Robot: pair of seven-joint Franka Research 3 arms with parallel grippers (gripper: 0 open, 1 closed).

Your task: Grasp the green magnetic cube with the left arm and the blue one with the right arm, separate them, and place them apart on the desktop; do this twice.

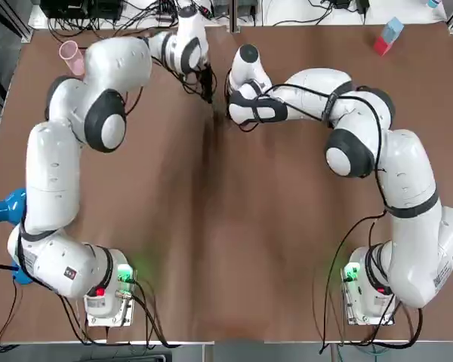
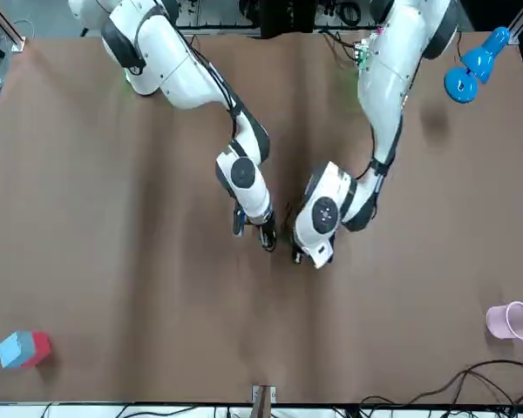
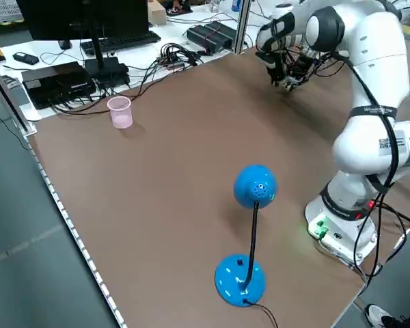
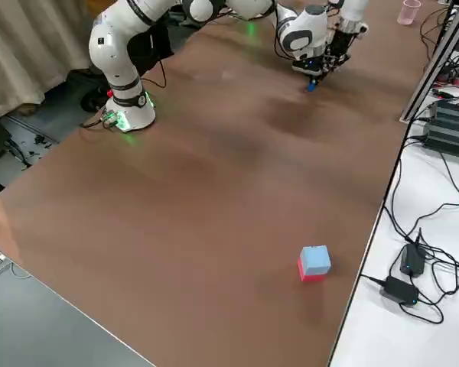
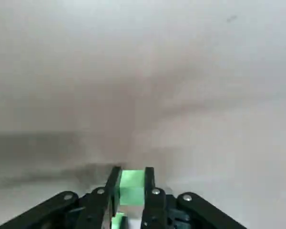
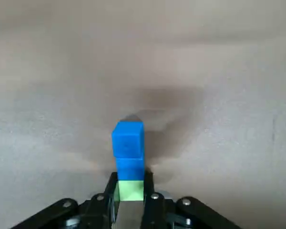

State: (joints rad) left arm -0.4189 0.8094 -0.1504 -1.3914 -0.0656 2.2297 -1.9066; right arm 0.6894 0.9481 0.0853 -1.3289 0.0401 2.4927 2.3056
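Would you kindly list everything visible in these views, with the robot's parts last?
table: one, brown.
cup: one, pink, far left corner.
desk lamp: one, blue, left edge.
two-colour block: one, light blue over red, far right corner.
cables: several, black, beyond the far edge.
green cube: one, green, between the left gripper's fingers.
blue-and-green cube stack: one, blue end beyond the fingertips, green end between the right gripper's fingers.
left gripper, right gripper: two, black fingers shut, close together at far centre.

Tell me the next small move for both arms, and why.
Probably draw the grippers farther apart sideways before lowering. The left gripper is shut on the green cube, the right gripper on a blue-green stack; neither wrist view shows the other's load attached, yet the front view shows them close together.
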